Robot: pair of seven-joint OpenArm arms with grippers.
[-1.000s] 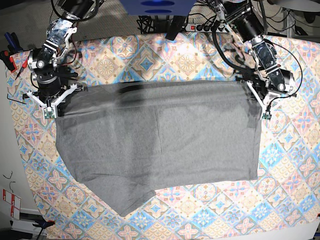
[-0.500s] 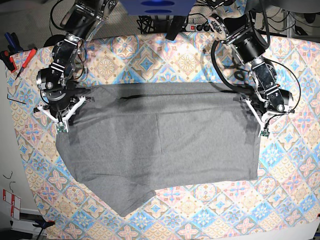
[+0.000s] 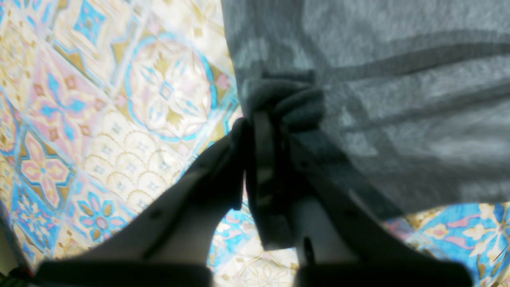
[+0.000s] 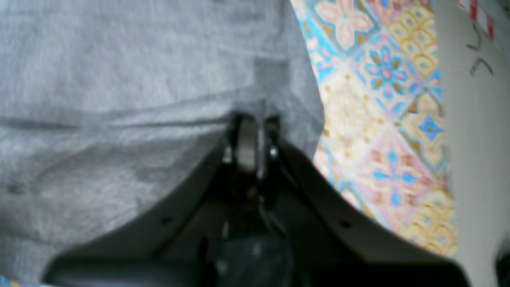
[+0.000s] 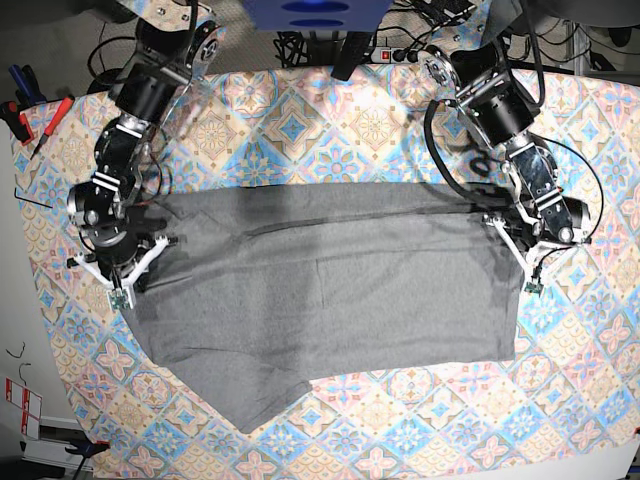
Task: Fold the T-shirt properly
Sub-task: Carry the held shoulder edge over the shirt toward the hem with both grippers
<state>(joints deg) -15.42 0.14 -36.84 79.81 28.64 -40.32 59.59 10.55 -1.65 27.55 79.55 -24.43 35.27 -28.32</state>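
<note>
Risk here is uneven pull: both grippers are pinched tight on the T-shirt [image 5: 330,290], left gripper [image 3: 259,119] on a bunched edge, right gripper [image 4: 253,123] on the opposite edge. Shirt lies spread on the tablecloth [image 5: 300,120]; 1 slip and the fold goes crooked.

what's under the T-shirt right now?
The diamond-patterned tablecloth runs under the grey T-shirt and shows on all sides. Whatever else lies beneath the fabric is covered. Both grippers, left and right, pinch the ends of its folded-over layer.
</note>
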